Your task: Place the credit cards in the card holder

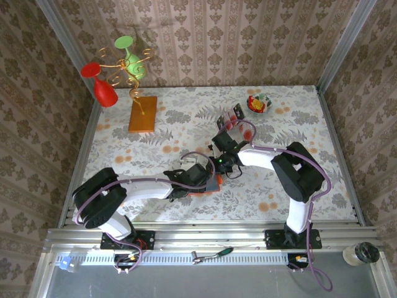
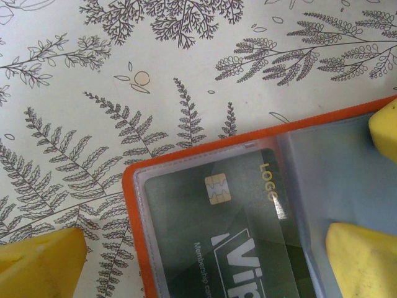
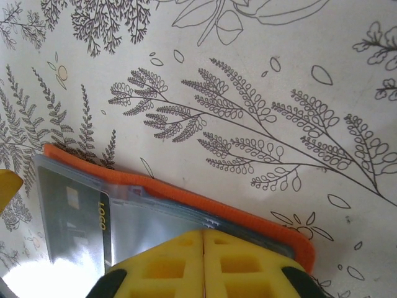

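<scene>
From above, both arms are seen bent inward over the middle of the patterned bench (image 1: 124, 143). The left hand (image 1: 197, 175) and the right hand (image 1: 221, 162) are brought close together over the card holder (image 1: 211, 188), of which little more than an orange edge is shown here. More credit cards (image 1: 236, 115) are seen standing in a clear tray (image 1: 240, 129) further back, well apart from the holder.

What is hidden from above is given by the wrist cameras. In the left wrist view the card holder (image 2: 127, 205) is seen lying open on the cloth. A dark card (image 2: 186, 217) with a gold chip is lodged under its clear sleeve. The left hand (image 2: 205, 242) is spread wide, with one yellow finger (image 2: 40, 264) over bare cloth and the other over the grey-blue lining.

In the right wrist view the holder's orange rim (image 3: 186, 200) and stacked clear sleeves are shown from the side, with the same card (image 3: 74, 211) inside. The right hand (image 3: 205, 248) is nearly closed, its fingertips close together with only a slight gap, just at the sleeves. Whether a sleeve is pinched cannot be told.
</scene>
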Controlling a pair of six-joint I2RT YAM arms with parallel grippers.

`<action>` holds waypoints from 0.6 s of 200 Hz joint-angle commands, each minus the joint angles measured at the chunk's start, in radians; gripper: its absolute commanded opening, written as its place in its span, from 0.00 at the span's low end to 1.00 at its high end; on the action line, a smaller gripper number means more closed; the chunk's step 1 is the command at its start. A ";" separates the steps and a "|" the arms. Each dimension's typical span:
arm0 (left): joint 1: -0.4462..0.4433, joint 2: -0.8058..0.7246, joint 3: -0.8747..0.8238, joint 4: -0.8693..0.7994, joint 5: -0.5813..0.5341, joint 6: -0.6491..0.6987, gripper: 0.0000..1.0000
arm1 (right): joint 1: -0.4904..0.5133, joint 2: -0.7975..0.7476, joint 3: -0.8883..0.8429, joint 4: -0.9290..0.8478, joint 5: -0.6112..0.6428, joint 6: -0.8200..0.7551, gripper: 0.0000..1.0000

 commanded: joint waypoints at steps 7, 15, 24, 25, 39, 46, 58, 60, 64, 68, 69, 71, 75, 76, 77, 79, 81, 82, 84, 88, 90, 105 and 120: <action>-0.011 0.008 -0.030 -0.012 -0.023 -0.029 1.00 | -0.012 -0.033 -0.011 -0.035 0.002 0.011 0.25; -0.011 0.009 -0.033 -0.010 -0.024 -0.031 1.00 | -0.015 -0.048 -0.016 -0.034 0.009 0.014 0.31; -0.013 0.008 -0.034 -0.010 -0.023 -0.033 1.00 | -0.020 -0.062 -0.022 -0.033 0.010 0.019 0.34; -0.014 0.009 -0.034 -0.009 -0.023 -0.033 1.00 | -0.020 -0.064 -0.022 -0.032 0.011 0.019 0.34; -0.015 0.009 -0.037 -0.009 -0.024 -0.034 1.00 | -0.023 -0.081 -0.033 -0.028 0.012 0.026 0.37; -0.014 0.008 -0.037 -0.008 -0.025 -0.036 1.00 | -0.025 -0.088 -0.037 -0.027 0.013 0.028 0.38; -0.014 0.008 -0.039 -0.008 -0.025 -0.035 1.00 | -0.025 -0.092 -0.044 -0.023 0.015 0.032 0.39; -0.014 0.007 -0.040 -0.007 -0.025 -0.035 1.00 | -0.025 -0.093 -0.045 -0.022 0.014 0.034 0.39; -0.014 0.008 -0.040 -0.007 -0.026 -0.036 1.00 | -0.025 -0.092 -0.047 -0.020 0.014 0.036 0.39; -0.016 0.007 -0.041 -0.007 -0.026 -0.036 1.00 | -0.025 -0.092 -0.049 -0.017 0.012 0.037 0.40; -0.016 0.006 -0.042 -0.006 -0.027 -0.036 1.00 | -0.025 -0.092 -0.050 -0.016 0.012 0.037 0.40; -0.016 0.005 -0.042 -0.007 -0.026 -0.036 1.00 | -0.024 -0.091 -0.052 -0.014 0.011 0.038 0.40; -0.016 0.006 -0.042 -0.005 -0.026 -0.037 1.00 | -0.025 -0.090 -0.053 -0.010 0.009 0.040 0.40; -0.017 0.006 -0.042 -0.006 -0.027 -0.037 1.00 | -0.025 -0.090 -0.053 -0.009 0.008 0.040 0.39; -0.016 0.005 -0.042 -0.006 -0.027 -0.036 1.00 | -0.025 -0.089 -0.054 -0.009 0.007 0.041 0.39; -0.016 0.005 -0.042 -0.007 -0.026 -0.037 1.00 | -0.024 -0.089 -0.055 -0.007 0.006 0.042 0.40; -0.016 0.005 -0.042 -0.007 -0.027 -0.036 1.00 | -0.024 -0.087 -0.056 -0.006 0.005 0.044 0.40; -0.016 0.006 -0.042 -0.007 -0.027 -0.037 1.00 | -0.024 -0.087 -0.056 -0.005 0.004 0.044 0.40; -0.017 0.006 -0.042 -0.007 -0.027 -0.037 1.00 | -0.023 -0.086 -0.057 -0.003 0.002 0.044 0.40; -0.016 0.005 -0.042 -0.007 -0.027 -0.036 1.00 | -0.023 -0.085 -0.059 0.001 -0.001 0.047 0.40; -0.017 0.004 -0.042 -0.007 -0.026 -0.038 1.00 | -0.023 -0.084 -0.060 0.003 -0.002 0.048 0.39; -0.016 0.003 -0.044 -0.007 -0.027 -0.036 1.00 | -0.023 -0.073 -0.066 0.016 -0.013 0.055 0.38; -0.016 0.005 -0.044 -0.008 -0.027 -0.036 1.00 | -0.022 -0.067 -0.071 0.028 -0.021 0.059 0.36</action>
